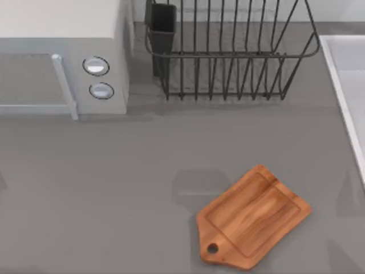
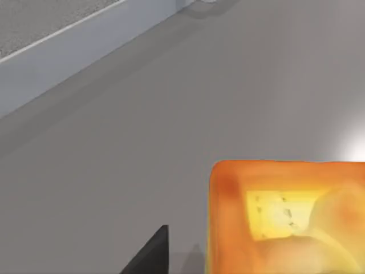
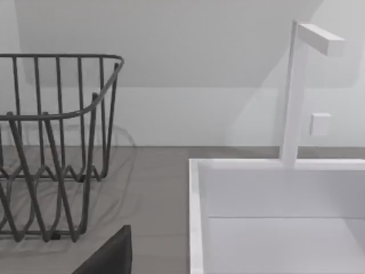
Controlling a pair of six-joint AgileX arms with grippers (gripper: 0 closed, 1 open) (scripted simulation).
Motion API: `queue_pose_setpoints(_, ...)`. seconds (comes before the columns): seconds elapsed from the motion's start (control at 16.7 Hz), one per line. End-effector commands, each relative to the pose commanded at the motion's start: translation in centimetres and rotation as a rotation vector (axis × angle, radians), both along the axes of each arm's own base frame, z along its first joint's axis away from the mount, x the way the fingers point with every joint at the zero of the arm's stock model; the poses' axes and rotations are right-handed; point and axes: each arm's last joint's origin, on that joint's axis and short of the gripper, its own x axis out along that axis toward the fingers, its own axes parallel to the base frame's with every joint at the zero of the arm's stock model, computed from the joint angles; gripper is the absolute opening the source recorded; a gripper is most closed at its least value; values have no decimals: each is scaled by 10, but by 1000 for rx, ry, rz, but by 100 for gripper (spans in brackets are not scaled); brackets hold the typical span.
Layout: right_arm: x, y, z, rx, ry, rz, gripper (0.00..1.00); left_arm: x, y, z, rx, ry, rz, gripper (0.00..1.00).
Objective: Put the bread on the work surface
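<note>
The bread [image 2: 285, 217], a square slice with an orange-brown crust and a yellowish mottled face, sits very close in the left wrist view over the grey counter. A dark part of my left gripper [image 2: 151, 254] shows just beside it, and I cannot tell whether they touch. The work surface [image 1: 254, 220], a reddish-brown wooden cutting board with a grooved rim and a holed handle, lies bare at the front right of the counter in the top view. A dark part of my right gripper [image 3: 108, 254] shows in the right wrist view, facing the rack and sink.
A microwave [image 1: 63, 57] stands at the back left. A black wire dish rack [image 1: 228, 51] stands at the back centre. A white sink [image 1: 351, 97] with a faucet [image 3: 293, 97] runs along the right side. Grey counter [image 1: 114, 188] spreads left of the board.
</note>
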Motion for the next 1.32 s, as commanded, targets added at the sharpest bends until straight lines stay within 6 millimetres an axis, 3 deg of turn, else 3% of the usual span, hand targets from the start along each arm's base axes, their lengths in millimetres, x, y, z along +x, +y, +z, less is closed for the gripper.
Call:
queue_pose_setpoints(0.48, 0, 0, 0, 0, 0, 0, 100, 0, 0, 0, 0, 0, 0, 2)
queue_pose_setpoints(1.08, 0, 0, 0, 0, 0, 0, 100, 0, 1, 1, 2, -1, 2, 0)
queue_pose_setpoints(1.32, 0, 0, 0, 0, 0, 0, 100, 5, -1, 37, 6, -2, -12, 0)
